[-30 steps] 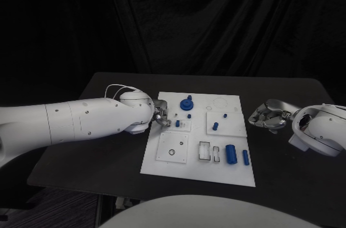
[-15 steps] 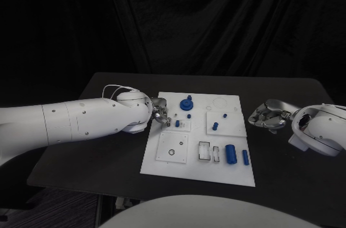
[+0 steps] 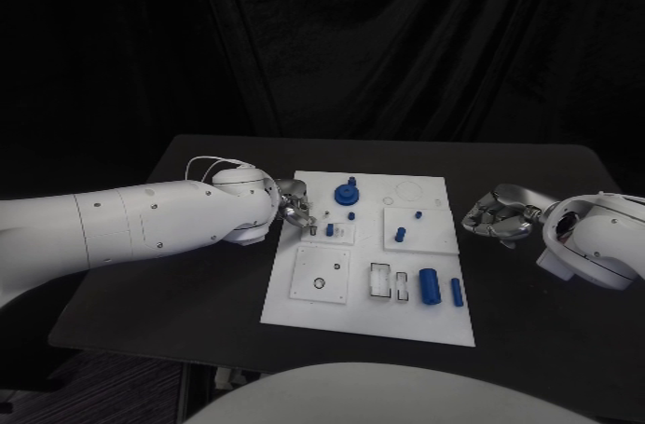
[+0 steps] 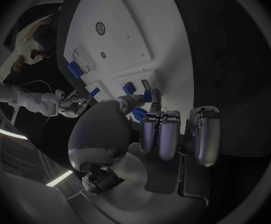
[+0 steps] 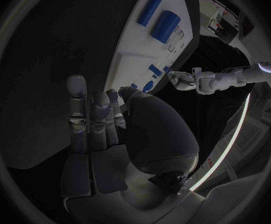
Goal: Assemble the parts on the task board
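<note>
Head view: flat white rectangular task board at the centre of the black bench. Left robot hand at the board's nine-o'clock edge, fingertips just beside a small blue peg standing in the board; whether touching, cannot tell. Blue round knobbed part toward twelve o'clock from that peg. Two blue cylinders lying side by side near the board's five-o'clock corner. Right robot hand off the board at three o'clock, well apart from every part, fingers curled in, nothing in them.

Left wrist view: left robot hand over the white board, fingers bent close together, small blue pegs just beyond the fingertips; grip on any of them, cannot tell.

Right wrist view: right robot hand curled, empty, beside the board's edge; two blue cylinders on the board far ahead.
</note>
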Robot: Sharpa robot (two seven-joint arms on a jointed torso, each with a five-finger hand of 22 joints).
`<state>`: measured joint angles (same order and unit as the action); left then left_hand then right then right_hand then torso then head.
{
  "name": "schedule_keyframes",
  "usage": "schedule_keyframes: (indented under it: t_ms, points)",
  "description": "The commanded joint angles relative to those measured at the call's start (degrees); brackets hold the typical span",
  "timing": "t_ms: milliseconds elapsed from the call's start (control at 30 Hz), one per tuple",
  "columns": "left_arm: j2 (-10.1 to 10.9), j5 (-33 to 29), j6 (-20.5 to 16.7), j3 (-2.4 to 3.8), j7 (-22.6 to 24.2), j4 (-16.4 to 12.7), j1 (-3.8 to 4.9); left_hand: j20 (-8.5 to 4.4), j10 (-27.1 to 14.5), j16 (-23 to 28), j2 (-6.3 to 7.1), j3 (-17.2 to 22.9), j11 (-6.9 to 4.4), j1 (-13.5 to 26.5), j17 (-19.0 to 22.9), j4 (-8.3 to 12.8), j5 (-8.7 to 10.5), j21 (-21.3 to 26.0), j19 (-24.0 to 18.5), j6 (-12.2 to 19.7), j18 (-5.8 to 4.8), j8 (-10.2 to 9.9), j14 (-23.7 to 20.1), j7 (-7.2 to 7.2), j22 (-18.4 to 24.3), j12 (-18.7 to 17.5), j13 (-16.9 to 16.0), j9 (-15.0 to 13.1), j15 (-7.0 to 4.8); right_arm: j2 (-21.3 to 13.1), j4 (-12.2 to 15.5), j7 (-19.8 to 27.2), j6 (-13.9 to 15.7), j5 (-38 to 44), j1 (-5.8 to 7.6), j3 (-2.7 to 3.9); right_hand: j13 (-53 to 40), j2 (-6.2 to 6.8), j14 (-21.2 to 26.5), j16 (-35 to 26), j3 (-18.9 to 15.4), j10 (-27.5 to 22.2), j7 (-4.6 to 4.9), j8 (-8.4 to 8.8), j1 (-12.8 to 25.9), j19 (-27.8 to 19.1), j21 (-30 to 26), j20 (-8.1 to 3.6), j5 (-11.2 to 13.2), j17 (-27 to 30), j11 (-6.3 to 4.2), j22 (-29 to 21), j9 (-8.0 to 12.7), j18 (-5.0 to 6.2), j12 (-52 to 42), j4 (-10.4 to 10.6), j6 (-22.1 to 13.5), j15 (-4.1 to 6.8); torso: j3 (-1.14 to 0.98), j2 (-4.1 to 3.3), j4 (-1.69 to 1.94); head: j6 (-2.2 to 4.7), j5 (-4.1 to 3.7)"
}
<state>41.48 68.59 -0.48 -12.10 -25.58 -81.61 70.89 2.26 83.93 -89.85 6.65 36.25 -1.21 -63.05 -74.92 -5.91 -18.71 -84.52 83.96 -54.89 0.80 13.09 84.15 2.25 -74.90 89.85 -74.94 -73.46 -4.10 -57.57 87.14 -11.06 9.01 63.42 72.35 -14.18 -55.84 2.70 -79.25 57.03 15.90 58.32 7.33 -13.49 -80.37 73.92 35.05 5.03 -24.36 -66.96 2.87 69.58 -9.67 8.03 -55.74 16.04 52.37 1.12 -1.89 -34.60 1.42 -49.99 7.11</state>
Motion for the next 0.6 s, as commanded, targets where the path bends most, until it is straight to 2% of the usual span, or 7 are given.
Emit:
schedule_keyframes:
  t_ms: [33,200,400,600]
  points:
    - [-0.4,-5.5,3.9,0.05,4.3,1.3,0.62,-0.33,6.1,-0.1,0.53,3.5,-0.48,0.4,-15.1,3.1,1.5,0.1,3.3,-0.1,0.55,-0.2,5.9,0.01,-13.3,0.2,-15.1,-0.2,-0.39,0.0,-0.1,-0.9,-0.2,0.3,-0.18,0.03,0.0,0.15,0.2,-0.1,0.2,-0.3,-0.01,0.07,-0.5,-0.5,-0.1,-0.12,-0.4,0.0,-0.12,-0.1,0.1,1.18,0.2,0.0,-0.2,-0.02,0.03,0.03,0.04,-0.01,-0.17]
    - [-1.2,-8.0,8.2,0.05,5.3,3.9,1.66,-0.18,6.1,-0.1,0.37,3.9,-0.3,1.4,-15.1,2.9,4.21,0.1,3.3,-0.1,0.55,-0.5,5.9,0.17,-13.3,0.2,-15.1,0.0,-0.23,0.2,-0.2,-1.1,-0.1,0.3,-0.19,0.03,0.0,0.15,0.2,-0.1,0.2,-0.3,-0.01,0.07,-0.5,-0.5,-0.1,-0.12,-0.4,0.0,-0.12,-0.1,0.1,1.18,0.2,0.0,-0.2,-0.02,-0.01,0.05,-0.01,-0.01,-0.17]
    - [-2.9,-9.2,15.4,0.05,3.6,6.5,3.3,-0.15,6.1,-0.1,0.15,4.0,-0.28,1.6,-15.1,2.9,4.87,0.5,3.1,-0.2,0.64,-0.6,5.9,0.18,-13.2,0.2,-15.1,0.0,-0.18,0.4,-0.4,-1.2,-0.2,0.3,-0.19,0.03,0.0,0.04,0.3,-0.1,0.4,-0.4,-0.01,0.03,-0.6,-0.5,-0.1,-0.11,-0.4,0.0,-0.1,-0.1,0.1,1.17,0.2,0.0,-0.2,-0.03,-0.01,0.11,-0.02,-0.01,-0.06]
    - [-4.4,-9.4,19.6,0.05,1.4,8.1,3.87,-0.12,6.1,-0.1,-0.06,3.9,-0.23,1.8,-15.1,2.8,5.12,0.8,3.0,-0.2,0.69,-0.7,5.9,0.25,-13.1,0.2,-15.1,0.1,-0.15,0.6,-0.5,-1.2,-0.1,0.3,-0.19,0.03,0.0,0.0,0.3,-0.2,0.4,-0.4,-0.01,0.03,-0.6,-0.5,-0.2,-0.11,-0.4,0.1,-0.1,-0.1,0.1,1.18,0.2,0.0,-0.2,-0.04,-0.19,0.23,-0.19,-0.01,0.09]
